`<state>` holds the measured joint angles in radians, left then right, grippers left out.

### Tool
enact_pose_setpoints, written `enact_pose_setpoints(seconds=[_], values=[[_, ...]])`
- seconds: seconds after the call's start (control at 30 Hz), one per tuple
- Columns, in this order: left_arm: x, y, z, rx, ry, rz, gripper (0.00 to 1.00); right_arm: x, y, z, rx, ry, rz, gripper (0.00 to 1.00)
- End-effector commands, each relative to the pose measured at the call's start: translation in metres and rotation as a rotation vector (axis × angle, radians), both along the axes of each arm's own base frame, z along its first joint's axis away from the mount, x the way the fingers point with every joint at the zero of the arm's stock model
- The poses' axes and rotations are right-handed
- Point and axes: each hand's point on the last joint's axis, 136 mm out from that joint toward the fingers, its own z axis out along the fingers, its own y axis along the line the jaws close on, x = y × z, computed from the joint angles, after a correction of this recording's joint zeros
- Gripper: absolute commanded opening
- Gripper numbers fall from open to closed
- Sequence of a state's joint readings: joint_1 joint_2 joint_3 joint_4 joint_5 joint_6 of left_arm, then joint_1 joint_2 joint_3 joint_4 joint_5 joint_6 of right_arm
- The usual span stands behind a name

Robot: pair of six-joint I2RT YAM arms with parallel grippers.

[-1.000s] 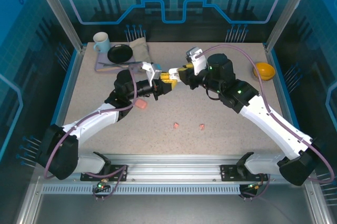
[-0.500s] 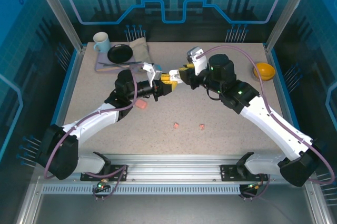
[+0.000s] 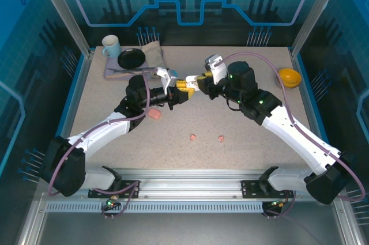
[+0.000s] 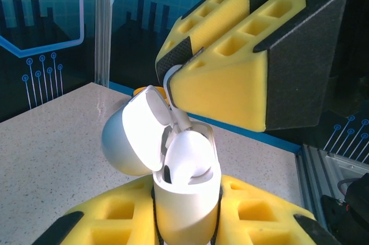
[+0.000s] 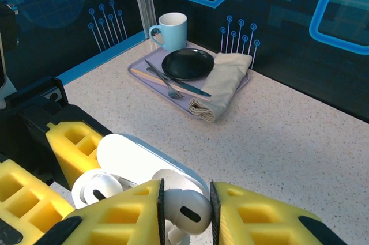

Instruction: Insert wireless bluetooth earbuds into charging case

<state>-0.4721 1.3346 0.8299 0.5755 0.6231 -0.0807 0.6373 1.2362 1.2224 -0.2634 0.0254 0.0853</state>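
two arms meet over the middle of the speckled table (image 3: 248,147). the left gripper (image 3: 182,88) has its yellow foam fingers (image 4: 259,213) clamped on the body of one small rounded white plastic charging case (image 4: 185,207). the case stands upright between them with its hinged lid (image 4: 134,135) tipped open to one side.

there are two white earbuds. the first white earbud (image 4: 190,161) sits in the case. the second white earbud (image 5: 185,210) is pinched between the yellow foam fingers (image 5: 124,216) of the right gripper (image 3: 196,83), right at the open mouth of the case, with its stem reaching down toward the empty slot. i cannot tell whether it is touching the case.

there are also two salmon-pink earbuds. one (image 3: 193,137) and the other (image 3: 220,138) lie loose on the table nearer the arm bases, near each other but apart. one small rounded salmon-pink case (image 3: 154,115) rests on the table just beside the left arm.

in the far left corner, one lilac tray (image 5: 136,69) carries one pale blue mug (image 5: 171,30), one black plate (image 5: 187,63), one folded beige napkin (image 5: 222,83), one fork (image 5: 165,82) and one knife (image 5: 193,88). one orange bowl (image 3: 289,76) stands at the far right, well apart from everything else.
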Motion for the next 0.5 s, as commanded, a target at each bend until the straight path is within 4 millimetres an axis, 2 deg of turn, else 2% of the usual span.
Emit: enact_pose_setpoints(seconds=[0.0, 0.47], values=[[0.0, -0.001, 0.022, -0.031, -0.043, -0.018, 0.0, 0.005, -0.01, 0.005, 0.011, -0.022, -0.037, 0.26], [0.001, 0.0, 0.028, -0.049, -0.055, -0.011, 0.0, 0.005, -0.005, -0.006, -0.009, -0.005, -0.011, 0.24]])
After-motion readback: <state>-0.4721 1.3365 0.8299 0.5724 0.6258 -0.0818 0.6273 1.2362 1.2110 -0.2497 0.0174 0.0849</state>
